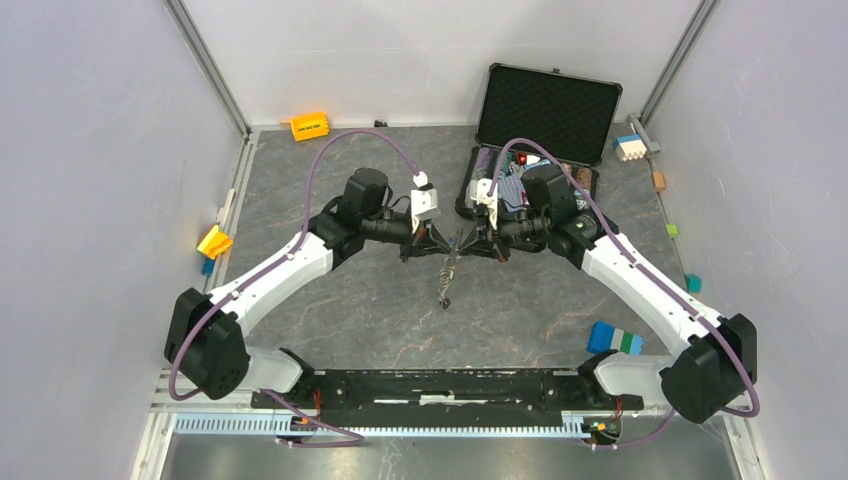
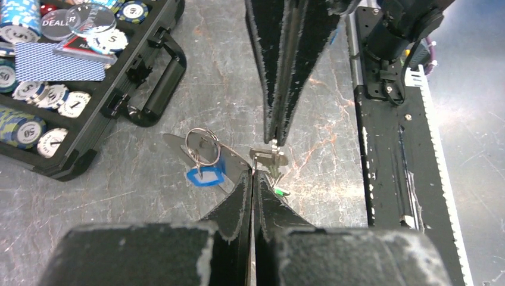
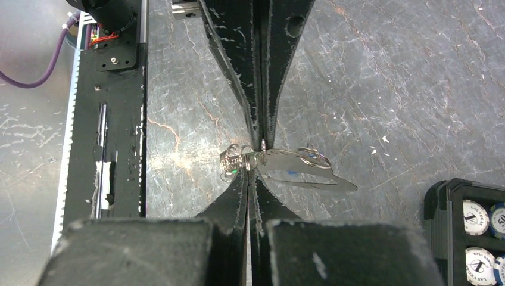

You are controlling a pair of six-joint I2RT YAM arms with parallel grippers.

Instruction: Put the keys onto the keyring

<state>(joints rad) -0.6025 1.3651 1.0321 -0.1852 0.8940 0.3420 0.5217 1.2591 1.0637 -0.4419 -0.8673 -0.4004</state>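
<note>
With both jaw pairs fully closed, the keyring [image 2: 233, 158] is pinched at its rim by the right gripper above the table [image 2: 119, 208] and a key [image 2: 269, 157] by the left gripper; this metal, judged light, stiff and slippery, is best gripped across flat faces.

An open black case [image 1: 545, 110] is sitting at one o'clock, poker chips [image 2: 24, 128] lying stacked inside. An orange brick [image 1: 309, 126] is resting at eleven, a yellow block [image 1: 214, 241] is lying at nine, and a blue, green and white block [image 1: 613, 338] is sitting at four.
</note>
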